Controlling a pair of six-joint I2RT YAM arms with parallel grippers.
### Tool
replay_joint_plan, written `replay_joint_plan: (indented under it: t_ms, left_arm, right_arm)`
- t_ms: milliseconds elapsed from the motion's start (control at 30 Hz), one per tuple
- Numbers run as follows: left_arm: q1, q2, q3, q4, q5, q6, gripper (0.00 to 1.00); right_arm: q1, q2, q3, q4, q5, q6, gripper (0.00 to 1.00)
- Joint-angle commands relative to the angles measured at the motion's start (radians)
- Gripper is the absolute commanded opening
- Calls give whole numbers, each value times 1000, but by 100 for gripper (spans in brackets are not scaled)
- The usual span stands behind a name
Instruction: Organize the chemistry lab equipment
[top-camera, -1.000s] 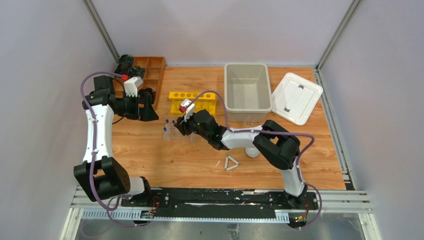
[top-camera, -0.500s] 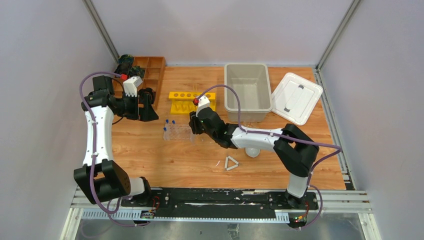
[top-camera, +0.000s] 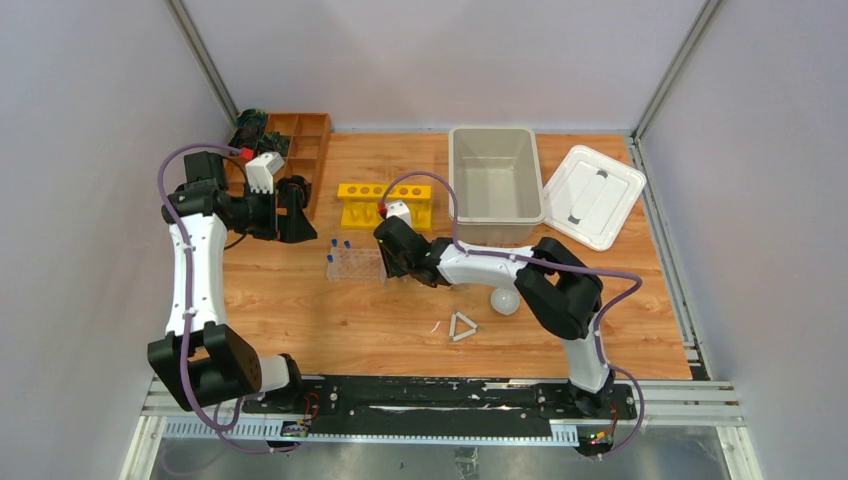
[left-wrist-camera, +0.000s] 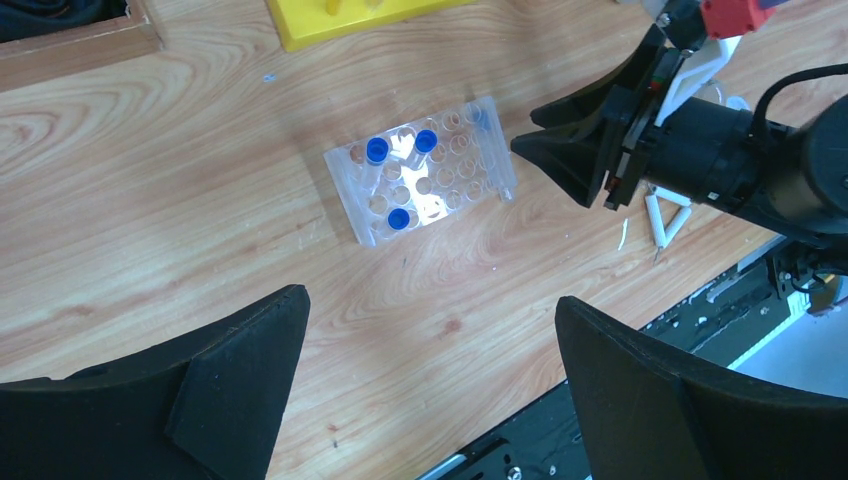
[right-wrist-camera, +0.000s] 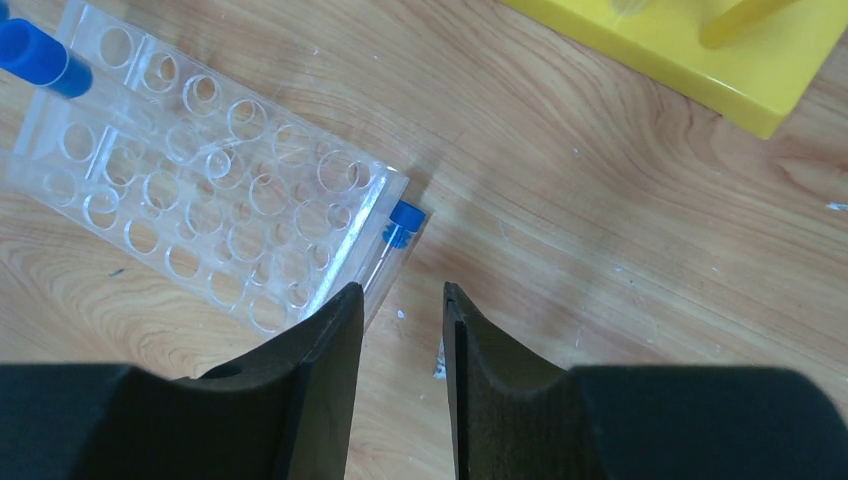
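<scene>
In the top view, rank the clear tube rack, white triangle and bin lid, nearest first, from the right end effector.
1. clear tube rack, beside the right end effector
2. white triangle, front centre
3. bin lid, far right

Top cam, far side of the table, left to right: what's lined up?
Wooden compartment tray → yellow rack → grey bin → white lid.

Rack (top-camera: 357, 265) left of right hand (top-camera: 386, 266), triangle (top-camera: 463, 327) nearer, bin (top-camera: 455, 175) behind
</scene>
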Motion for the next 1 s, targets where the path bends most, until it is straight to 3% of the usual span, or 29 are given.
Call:
replay_joint_plan:
  t_ms: [0,667,833,967]
  left_arm:
    - [3,-24,21,6,4,1,100]
    - [4,-28,15,6,2,16,100]
    - [3,-29,19,7,8,12,100]
    - [4,-28,21,6,25,8,100]
  right_arm:
    - [-10,41,67,-71,2,10,39]
    - [-14,158,162,-94,12,8,37]
    - [-17,152,148,-111,35,6,27]
    - [-34,121,134,-122,33,13,10]
